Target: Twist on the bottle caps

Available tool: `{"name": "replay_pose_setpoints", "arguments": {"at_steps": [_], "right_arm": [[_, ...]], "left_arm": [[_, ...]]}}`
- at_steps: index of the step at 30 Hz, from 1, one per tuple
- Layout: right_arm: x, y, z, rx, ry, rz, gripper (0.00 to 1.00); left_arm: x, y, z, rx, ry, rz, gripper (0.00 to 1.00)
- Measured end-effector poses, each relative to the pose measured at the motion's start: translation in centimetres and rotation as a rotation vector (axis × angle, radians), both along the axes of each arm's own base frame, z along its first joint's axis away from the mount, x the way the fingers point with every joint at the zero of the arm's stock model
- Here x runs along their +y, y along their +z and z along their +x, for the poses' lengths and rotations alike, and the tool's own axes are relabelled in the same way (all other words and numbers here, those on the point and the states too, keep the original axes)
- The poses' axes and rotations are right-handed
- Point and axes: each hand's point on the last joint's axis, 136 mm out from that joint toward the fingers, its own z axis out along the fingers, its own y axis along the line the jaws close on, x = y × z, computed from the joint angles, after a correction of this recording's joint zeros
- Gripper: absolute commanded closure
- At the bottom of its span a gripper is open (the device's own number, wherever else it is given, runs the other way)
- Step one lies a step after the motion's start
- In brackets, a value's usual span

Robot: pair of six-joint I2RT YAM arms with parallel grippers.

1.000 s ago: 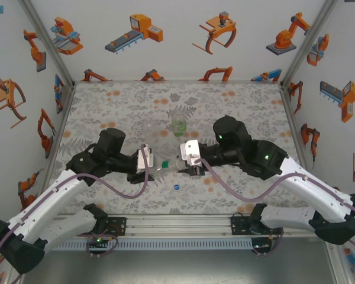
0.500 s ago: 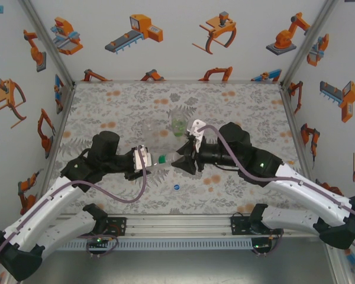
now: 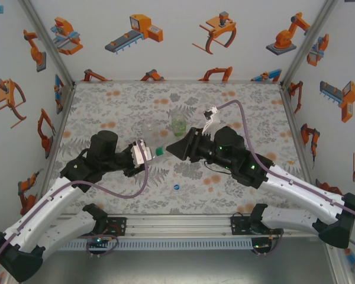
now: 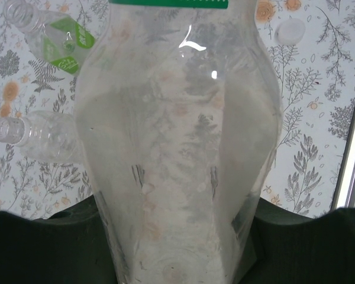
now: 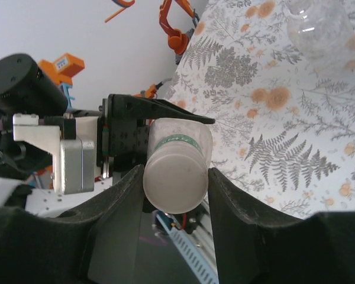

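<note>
My left gripper is shut on a clear bottle and holds it on its side above the table, neck toward the right arm. A white cap sits on that neck. In the right wrist view the cap faces the camera end-on, pale, with a green band behind it. My right gripper is shut on this cap, one jaw on each side. A blue cap lies on the table near the front. A white cap lies farther off.
A green-labelled bottle and a clear uncapped bottle lie on the floral table behind the grippers. The same clear bottle shows beyond the right gripper. Walls with robot stickers close in the table on three sides.
Both grippers moved away from the near edge with the bottle between them. The right wrist has rolled, its cable now on the far side. The bottle's neck swung up toward the right gripper.
</note>
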Motion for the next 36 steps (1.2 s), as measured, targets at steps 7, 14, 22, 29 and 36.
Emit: {"name": "replay_pose_setpoints", "arguments": {"at_steps": [7,14,22,29,36], "right_arm": [[-0.1,-0.2,0.1,0.043,-0.017,0.011,0.55],[0.1,0.5,0.1,0.012,-0.008,0.006,0.40],[-0.1,1.9,0.0,-0.072,0.007,-0.016,0.29],[-2.4,4.5,-0.1,-0.209,-0.032,-0.085,0.30],[-4.1,7.4,-1.9,-0.477,0.045,-0.198,0.29]], "left_arm": [[0.0,0.0,0.1,0.000,0.003,0.002,1.00],[-1.2,0.8,-1.0,-0.009,-0.077,-0.043,1.00],[-1.6,1.4,-1.4,-0.015,-0.110,-0.072,1.00],[-1.7,1.5,-1.4,-0.016,-0.114,-0.076,1.00],[-1.8,1.5,-1.6,-0.013,-0.122,-0.079,1.00]]}}
